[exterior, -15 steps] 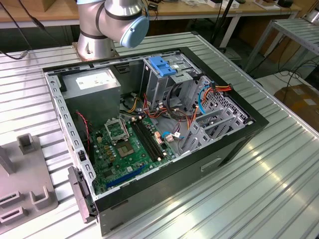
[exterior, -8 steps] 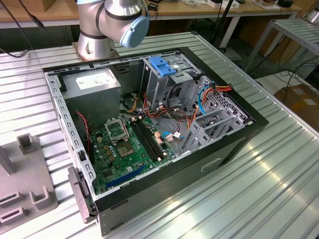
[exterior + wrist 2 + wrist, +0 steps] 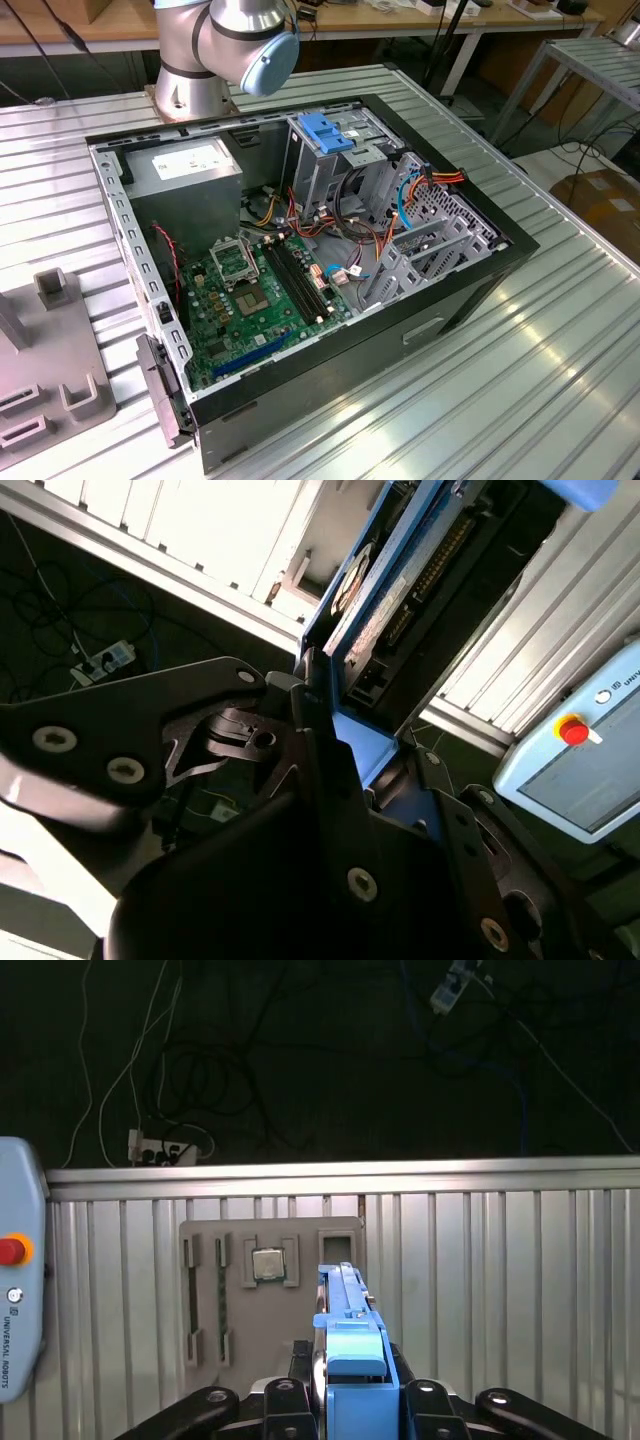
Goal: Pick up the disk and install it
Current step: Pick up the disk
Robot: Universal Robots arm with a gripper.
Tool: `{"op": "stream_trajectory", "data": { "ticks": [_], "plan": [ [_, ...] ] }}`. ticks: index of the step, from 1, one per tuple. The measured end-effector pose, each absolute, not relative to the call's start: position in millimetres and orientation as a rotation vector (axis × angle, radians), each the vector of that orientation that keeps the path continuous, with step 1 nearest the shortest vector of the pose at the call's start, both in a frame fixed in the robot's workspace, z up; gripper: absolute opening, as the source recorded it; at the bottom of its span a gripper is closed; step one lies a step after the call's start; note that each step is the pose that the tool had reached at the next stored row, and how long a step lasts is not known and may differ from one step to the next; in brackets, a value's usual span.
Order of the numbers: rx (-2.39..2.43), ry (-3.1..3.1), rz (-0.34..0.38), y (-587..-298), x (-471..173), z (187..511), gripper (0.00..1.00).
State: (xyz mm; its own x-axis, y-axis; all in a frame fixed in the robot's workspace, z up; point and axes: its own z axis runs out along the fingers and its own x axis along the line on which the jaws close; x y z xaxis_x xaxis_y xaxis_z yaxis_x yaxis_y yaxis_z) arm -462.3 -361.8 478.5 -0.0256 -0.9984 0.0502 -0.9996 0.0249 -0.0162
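Pinching the disk (image 3: 352, 1360) edge-on, the jaws press on its blue carrier; it juts out past their tips, with the ribbed tabletop (image 3: 500, 1280) and a grey tray (image 3: 262, 1332) farther beyond.

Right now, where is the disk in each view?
First wrist view: the disk stands edge-on between the jaws, before the ribbed table.
Second wrist view: the disk, gripped edge-on, with the ribbed table behind.
Exterior view: the ribbed table, the shared landmark, carries the open computer case.
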Motion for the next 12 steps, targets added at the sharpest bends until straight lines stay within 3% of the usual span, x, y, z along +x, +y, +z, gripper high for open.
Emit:
{"op": "stream_trajectory", "data": {
  "ticks": [12],
  "plan": [
    [2.175,-2.231,0.073,-362,-462,496,0.37]
  ]
}}
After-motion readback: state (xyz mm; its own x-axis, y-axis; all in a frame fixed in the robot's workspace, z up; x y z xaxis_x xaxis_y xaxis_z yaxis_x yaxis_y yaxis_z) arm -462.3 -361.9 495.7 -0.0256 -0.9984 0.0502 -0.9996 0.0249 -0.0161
